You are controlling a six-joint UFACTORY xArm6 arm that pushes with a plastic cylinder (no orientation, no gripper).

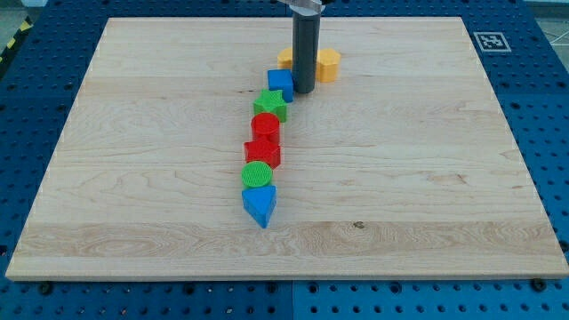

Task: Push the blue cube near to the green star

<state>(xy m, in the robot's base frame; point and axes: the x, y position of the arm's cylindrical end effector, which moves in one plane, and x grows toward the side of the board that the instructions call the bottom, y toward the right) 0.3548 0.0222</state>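
Nearest me, blue triangle [260, 205] is ending the row; blue cube [281, 84] is already touching green star [270, 106], my tip [303, 92] beside it holding nothing, and I'm keeping still

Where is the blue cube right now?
The blue cube sits upper centre, touching the green star below it, my tip at its right.

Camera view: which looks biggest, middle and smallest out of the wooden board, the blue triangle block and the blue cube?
1. Wooden board, by far.
2. Blue triangle block.
3. Blue cube, though it sits farther up the view, so distance may shrink it.
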